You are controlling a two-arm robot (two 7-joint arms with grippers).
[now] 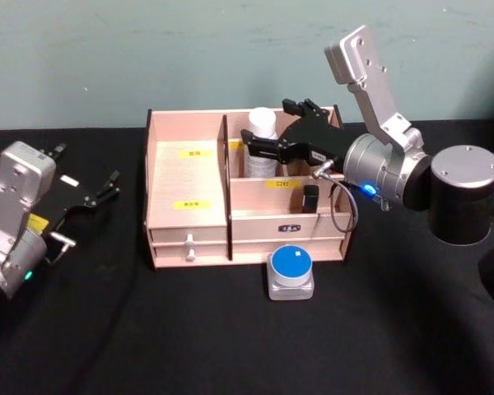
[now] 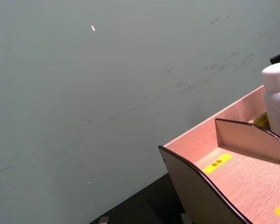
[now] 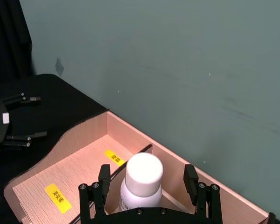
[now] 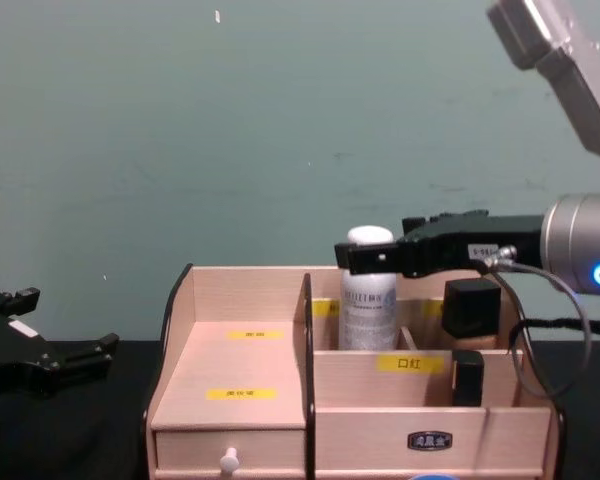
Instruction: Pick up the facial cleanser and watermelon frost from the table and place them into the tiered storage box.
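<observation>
Facial cleanser [image 1: 262, 136] stands upright in a rear compartment of the tiered storage box [image 1: 169, 177], just right of the central divider. Right gripper [image 3: 147, 171] brackets the bottle's white cap, with its fingers apart and a gap on each side. Watermelon frost [image 1: 291, 271] sits on the black table [image 1: 189, 337], just outside the box's front edge. Left gripper [image 1: 86, 169] is parked near the table's left edge, fingers apart.

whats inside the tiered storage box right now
The facial cleanser stands upright in a rear compartment of the tiered storage box, the open right gripper flanking it. Black cosmetics sit farther right. The shut drawer hides its contents.
</observation>
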